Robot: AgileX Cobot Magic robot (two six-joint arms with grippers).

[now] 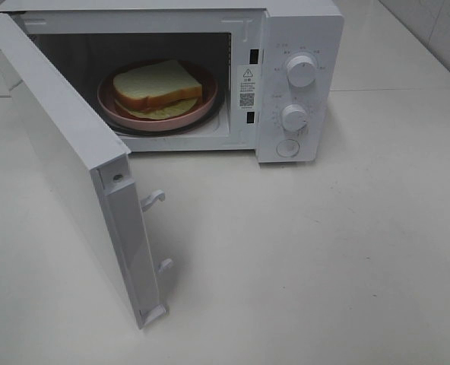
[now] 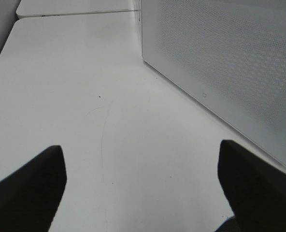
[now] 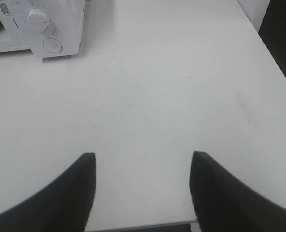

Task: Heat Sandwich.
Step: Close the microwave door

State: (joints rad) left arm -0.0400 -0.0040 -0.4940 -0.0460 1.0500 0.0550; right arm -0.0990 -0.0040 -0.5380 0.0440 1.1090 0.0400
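Door [image 1: 65, 144], one, swung open, near left. Microwave [image 1: 301, 30], one; inside it one sandwich [image 1: 156, 85] on one pink plate [image 1: 158, 123]. Knobs, two [image 1: 302, 70] [image 1: 294, 117], right panel. Left gripper [image 2: 140, 145]: jaws wide, empty. Right gripper [image 3: 143, 154]: jaws apart, empty, above table [image 1: 324, 251].

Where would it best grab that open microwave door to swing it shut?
Probably the free upright edge of the door, clear of the latch hooks, approached from its outer face, where the open left hand is. That edge swings widest, so it should need the least force.
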